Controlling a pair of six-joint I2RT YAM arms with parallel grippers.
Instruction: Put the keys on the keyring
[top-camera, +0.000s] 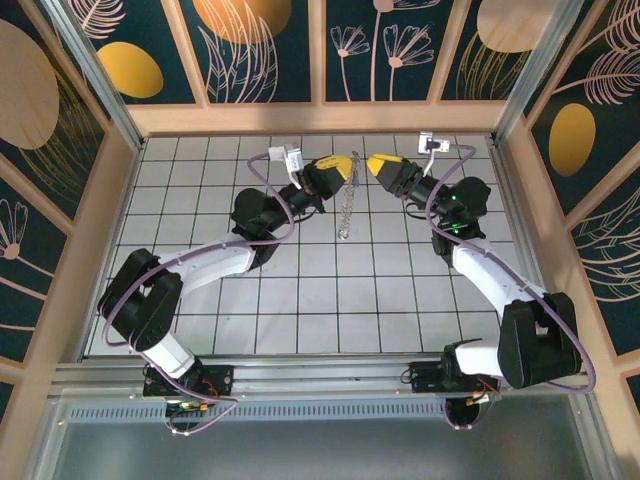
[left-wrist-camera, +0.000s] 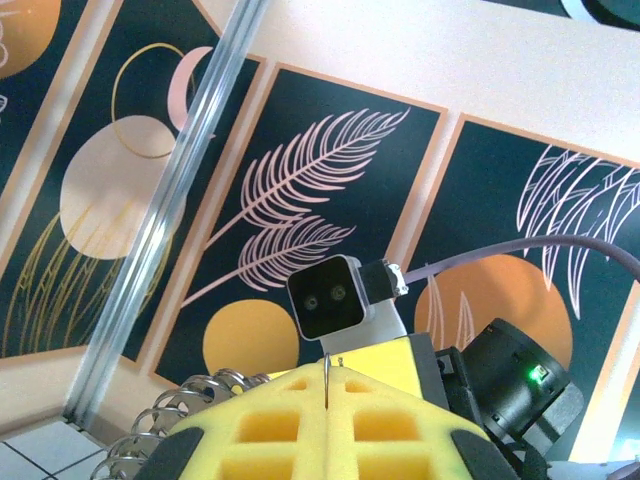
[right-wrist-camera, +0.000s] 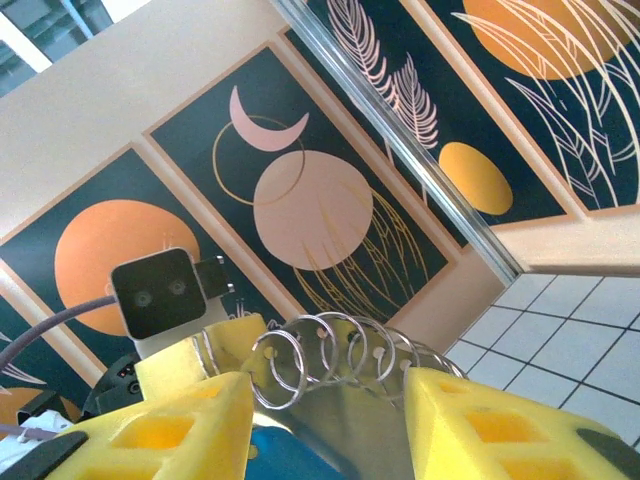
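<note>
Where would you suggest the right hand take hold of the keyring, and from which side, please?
Grip the keyring at its far-end links, beside where the shut left hand seems to pinch it: there the chain is held steady, while the rest trails slack. Come from the right, with the open right hand straddling those links.

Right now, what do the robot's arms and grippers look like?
Both the left arm and right arm have white links with chunky black joints. A purple cable loops along each. The left gripper and right gripper have yellow fingers with square pockets, and a small white camera sits behind each.
</note>
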